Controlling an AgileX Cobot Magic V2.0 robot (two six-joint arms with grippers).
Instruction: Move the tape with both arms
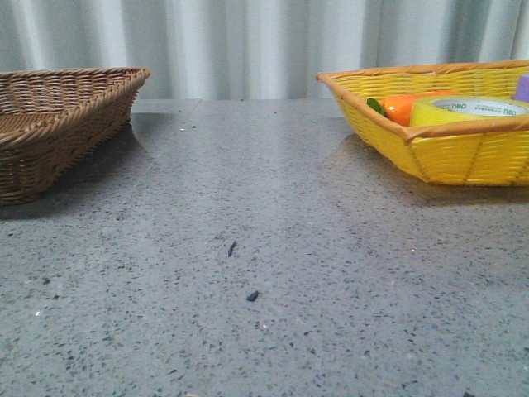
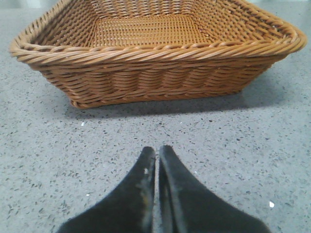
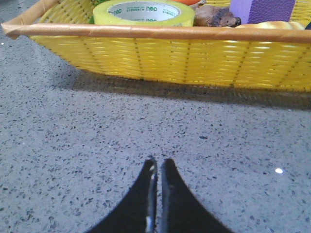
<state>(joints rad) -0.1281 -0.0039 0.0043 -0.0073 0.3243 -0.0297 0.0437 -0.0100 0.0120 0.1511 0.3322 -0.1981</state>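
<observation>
The yellow tape roll (image 1: pixel 467 111) with a white printed core lies flat in the yellow basket (image 1: pixel 450 153) at the right rear of the table. It also shows in the right wrist view (image 3: pixel 144 13), inside the same basket (image 3: pixel 160 60). My right gripper (image 3: pixel 158 164) is shut and empty, low over the grey table, a short way in front of that basket. My left gripper (image 2: pixel 157 151) is shut and empty, over the table in front of the empty brown wicker basket (image 2: pixel 150 63). Neither arm shows in the front view.
The brown wicker basket (image 1: pixel 50 128) stands at the left rear. An orange carrot toy (image 1: pixel 405 106) lies beside the tape. A purple block (image 3: pixel 262 9) and a brown object (image 3: pixel 216 16) also lie in the yellow basket. A grey curtain hangs behind the table.
</observation>
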